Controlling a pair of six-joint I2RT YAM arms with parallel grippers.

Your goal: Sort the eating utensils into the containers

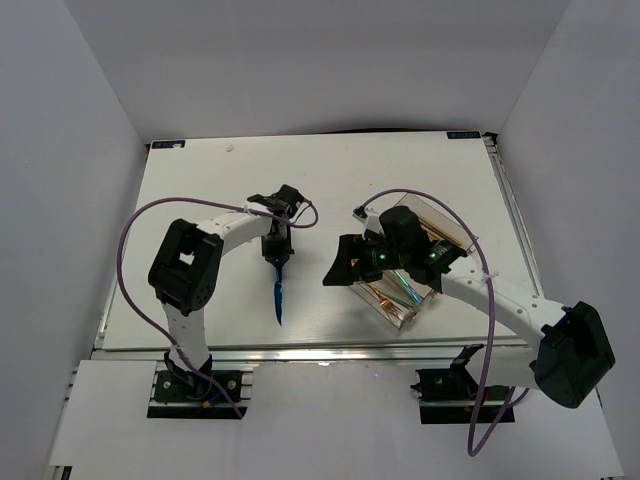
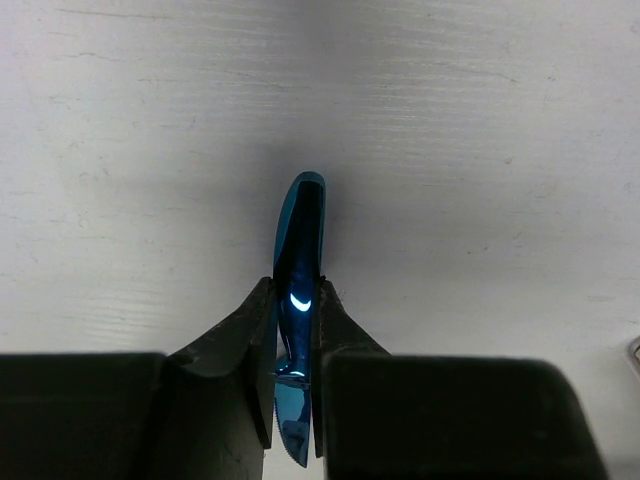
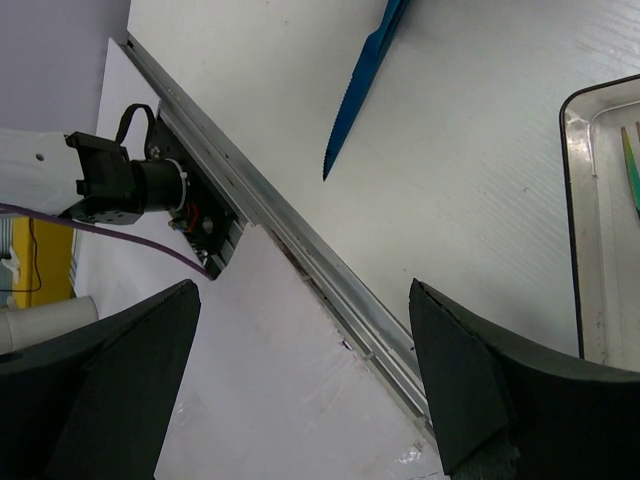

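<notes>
The left gripper [image 2: 297, 292] was clenched on a slim glossy blue knife [image 2: 299, 225] with a serrated blade, its 2 dark fingers [image 2: 245, 335] pressed against the flat sides of the handle. In the left wrist view the rounded handle end projected past the fingertips, while the blade ran back between them. In the top view the left gripper [image 1: 277, 250] stood over the middle of the flat white table [image 1: 200, 200], and the blue knife [image 1: 279, 296] pointed from it toward the near edge. Whether the blade tip [image 3: 326, 176] touched the surface could not be told.

The right gripper [image 3: 302, 300] was released, its 2 black fingers [image 3: 130, 350] spread wide with nothing between them. It hovered near the front edge of the table, just right of the knife, between the knife and a clear smoky plastic rectangular organizer tray [image 1: 456, 229]. The tray lay at an angle on the right half of the table, partly hidden under the right arm. Iridescent utensils [image 1: 401, 291] lay in its near end; which compartments held them could not be told. The tray rim [image 3: 569, 200] showed at the right of the right wrist view.
</notes>
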